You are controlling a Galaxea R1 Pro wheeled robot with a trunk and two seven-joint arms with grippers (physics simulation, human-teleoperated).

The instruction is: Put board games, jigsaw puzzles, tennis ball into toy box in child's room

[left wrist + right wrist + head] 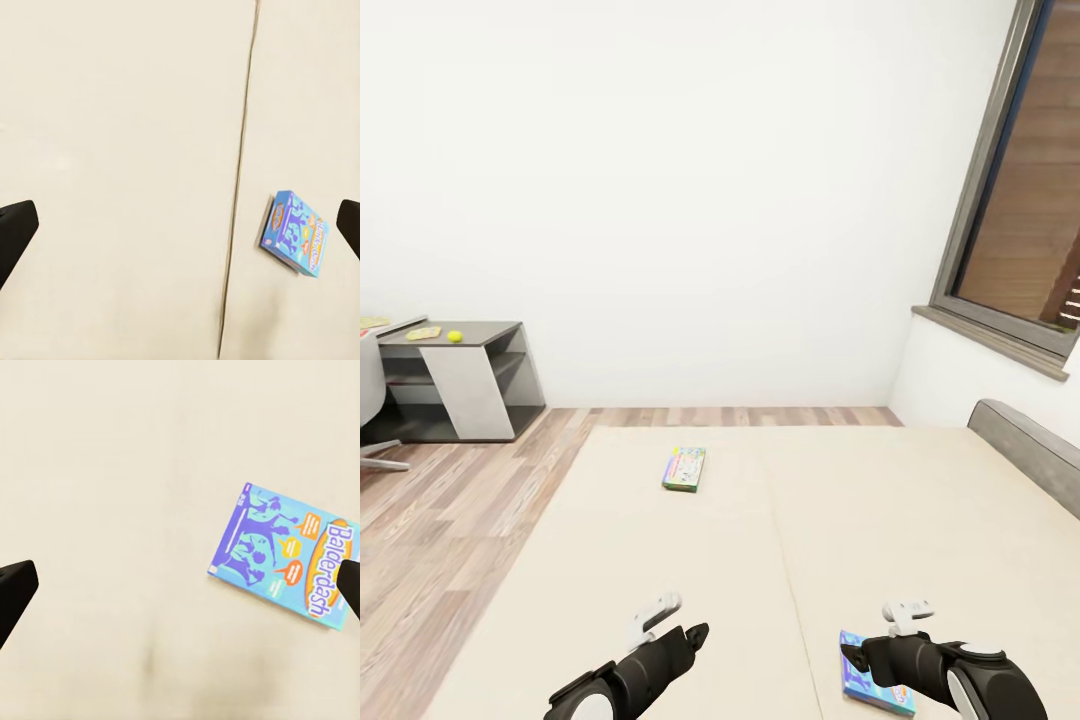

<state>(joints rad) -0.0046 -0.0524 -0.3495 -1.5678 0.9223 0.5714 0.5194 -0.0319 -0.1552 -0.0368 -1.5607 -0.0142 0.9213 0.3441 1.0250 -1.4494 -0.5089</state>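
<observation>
Head view: the bed with its plain beige cover takes up the lower half, its grey headboard on the window side. A green-edged board game lies flat on the cover toward the bed's far end. The blue Balderdash box lies at the near end, partly under the right gripper; the left gripper hangs over bare cover beside it. Neither one's jaw spread can be told here. Beyond the bed's far left corner stands the dark grey side table, with the tennis ball and a flat yellowish sheet on top.

Left wrist view: the dark fingertips stand wide apart, released, above the cover; Balderdash lies beside the bed's seam.

Right wrist view: fingertips spread wide, empty, with Balderdash flat on the bed near one tip.
</observation>
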